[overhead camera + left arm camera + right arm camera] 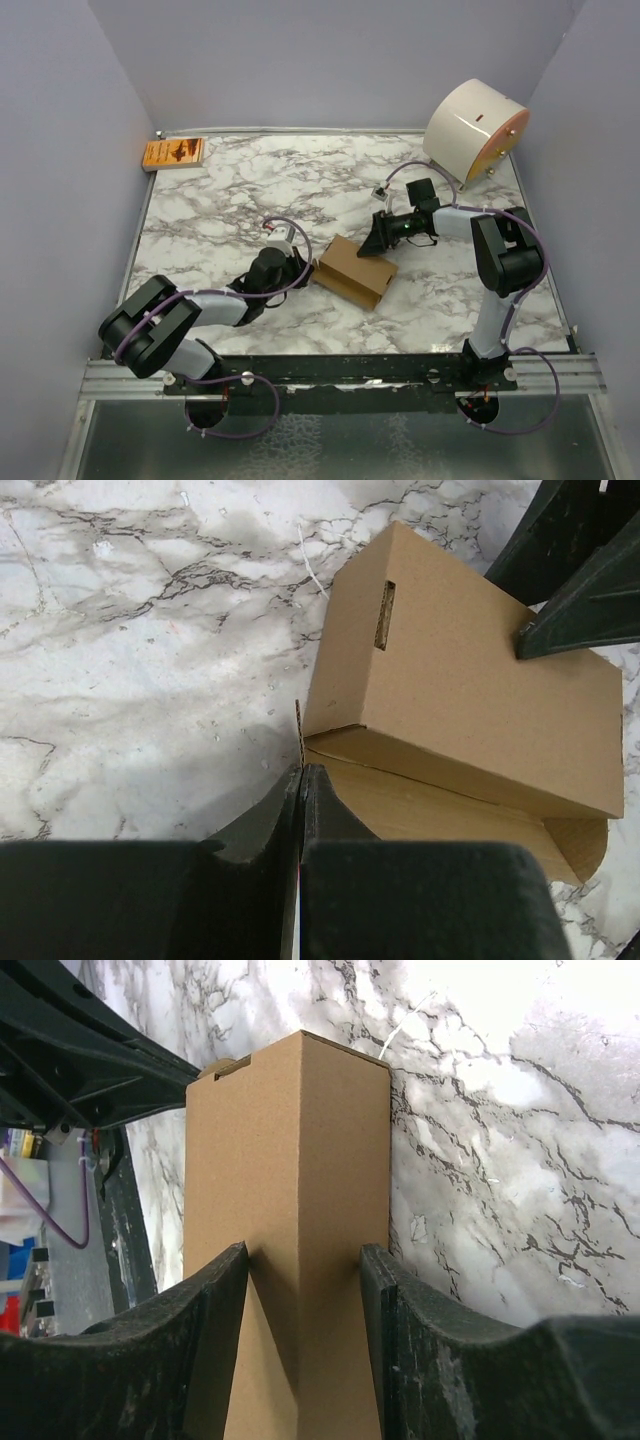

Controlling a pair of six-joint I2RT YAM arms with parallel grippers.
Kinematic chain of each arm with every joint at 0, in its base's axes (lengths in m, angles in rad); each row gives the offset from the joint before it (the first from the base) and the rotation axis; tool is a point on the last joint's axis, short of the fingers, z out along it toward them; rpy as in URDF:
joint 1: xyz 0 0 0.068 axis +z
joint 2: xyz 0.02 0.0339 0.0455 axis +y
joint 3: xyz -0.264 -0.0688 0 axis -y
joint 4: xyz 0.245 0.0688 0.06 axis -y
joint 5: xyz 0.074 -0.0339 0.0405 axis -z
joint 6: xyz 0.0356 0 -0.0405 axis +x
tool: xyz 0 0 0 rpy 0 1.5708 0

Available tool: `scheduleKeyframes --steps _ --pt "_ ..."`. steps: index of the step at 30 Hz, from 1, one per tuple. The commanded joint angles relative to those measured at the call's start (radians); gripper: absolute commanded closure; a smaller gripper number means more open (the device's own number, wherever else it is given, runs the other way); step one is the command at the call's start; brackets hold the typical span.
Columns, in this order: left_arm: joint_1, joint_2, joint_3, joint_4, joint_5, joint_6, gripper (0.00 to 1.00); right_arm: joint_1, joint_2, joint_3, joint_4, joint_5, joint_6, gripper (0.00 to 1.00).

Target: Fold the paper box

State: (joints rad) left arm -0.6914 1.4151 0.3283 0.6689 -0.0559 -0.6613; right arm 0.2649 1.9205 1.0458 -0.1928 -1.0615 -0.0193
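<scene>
The paper box [352, 270] is a small brown oblong carton lying near the middle of the marble table [240, 200]. My left gripper [303, 268] is at its left end. In the left wrist view the left gripper [300, 768] is shut on a thin flap seen edge-on, beside the carton [470, 670], whose near end flap hangs open. My right gripper [372, 245] is at the box's far right edge. In the right wrist view the right gripper [305, 1250] straddles a long corner edge of the box [290, 1130], with both fingers touching the cardboard.
A small orange printed packet [174, 153] lies at the far left corner. A big white cylinder [475, 128] stands at the far right corner. Grey walls close in the table on three sides. The left arm [70, 1060] shows beyond the box in the right wrist view.
</scene>
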Motion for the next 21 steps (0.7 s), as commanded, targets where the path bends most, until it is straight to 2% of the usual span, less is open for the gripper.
scheduleKeyframes --steps 1,10,21 --pt "-0.028 -0.026 0.026 -0.032 -0.078 0.085 1.00 0.002 0.017 -0.003 0.041 0.045 0.019 0.52" --pt "-0.066 -0.039 0.003 -0.004 -0.138 0.146 1.00 0.002 0.017 -0.009 0.052 0.067 0.035 0.58" --pt "-0.104 -0.041 -0.019 0.050 -0.182 0.225 1.00 0.002 0.017 -0.012 0.056 0.081 0.035 0.60"
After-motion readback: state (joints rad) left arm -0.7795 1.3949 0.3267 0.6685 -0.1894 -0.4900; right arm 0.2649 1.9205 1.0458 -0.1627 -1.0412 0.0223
